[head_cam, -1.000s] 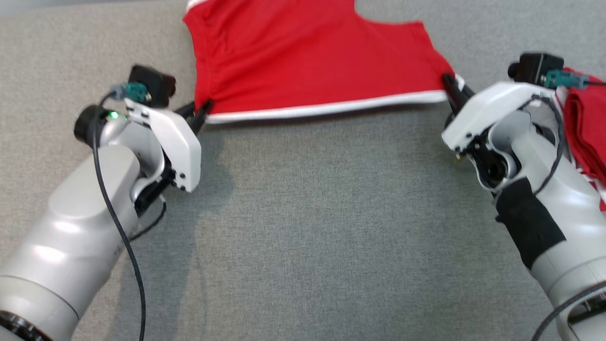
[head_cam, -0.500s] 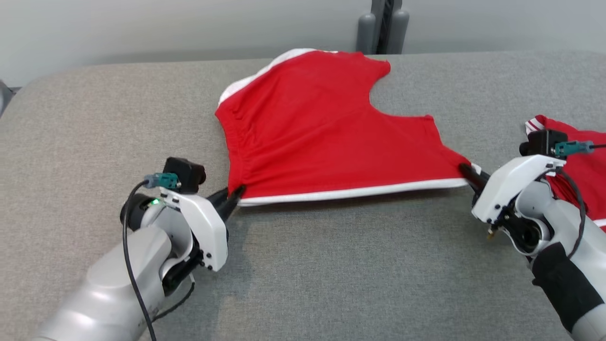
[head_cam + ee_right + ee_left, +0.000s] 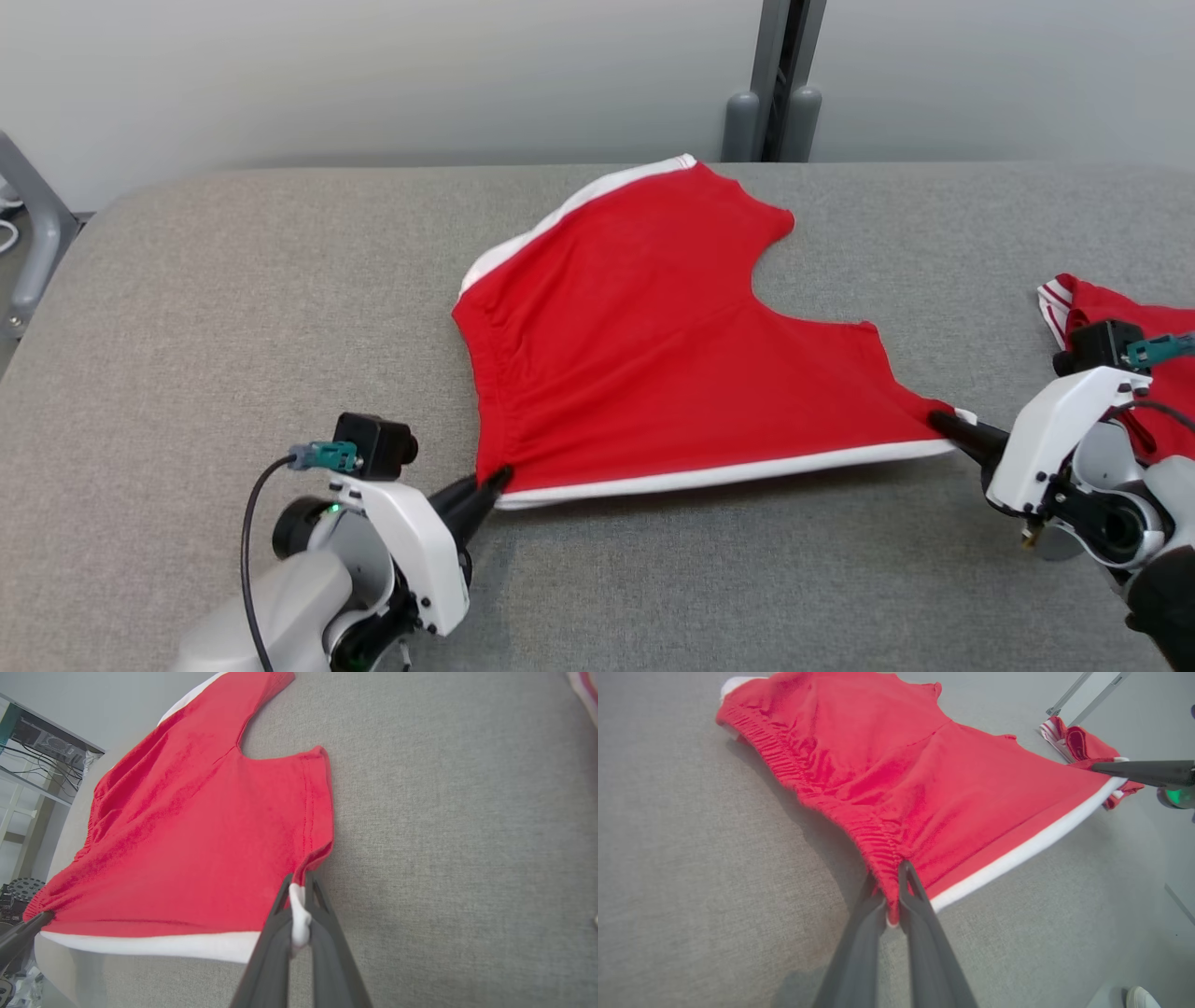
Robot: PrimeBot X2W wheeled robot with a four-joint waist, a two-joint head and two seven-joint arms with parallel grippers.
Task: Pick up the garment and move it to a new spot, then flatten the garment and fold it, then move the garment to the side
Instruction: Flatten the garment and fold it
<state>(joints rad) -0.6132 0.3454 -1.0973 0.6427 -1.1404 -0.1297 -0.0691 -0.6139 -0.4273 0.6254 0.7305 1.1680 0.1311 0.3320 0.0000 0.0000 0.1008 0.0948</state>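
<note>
On my feed the wide grey fabric-covered table (image 3: 233,327) spans the head view. The red cloth garment with white trim (image 3: 653,355), cut like a pair of shorts, lies spread at the middle of the table. Its far end reaches close to the table's back edge, and its white-banded hem is pulled taut along the side nearer the table's front, with a shadow under it. A smaller crumpled red cloth with white stripes (image 3: 1162,373) sits at the table's right edge, apart from the spread garment. My left gripper (image 3: 498,479) is low over the table, left of its centre, dark fingers pinched tight on the garment's gathered elastic corner. My right gripper (image 3: 936,420), toward the table's right side, is clamped on the opposite white-trimmed corner, a fold of white cloth squeezed between its fingers.
</note>
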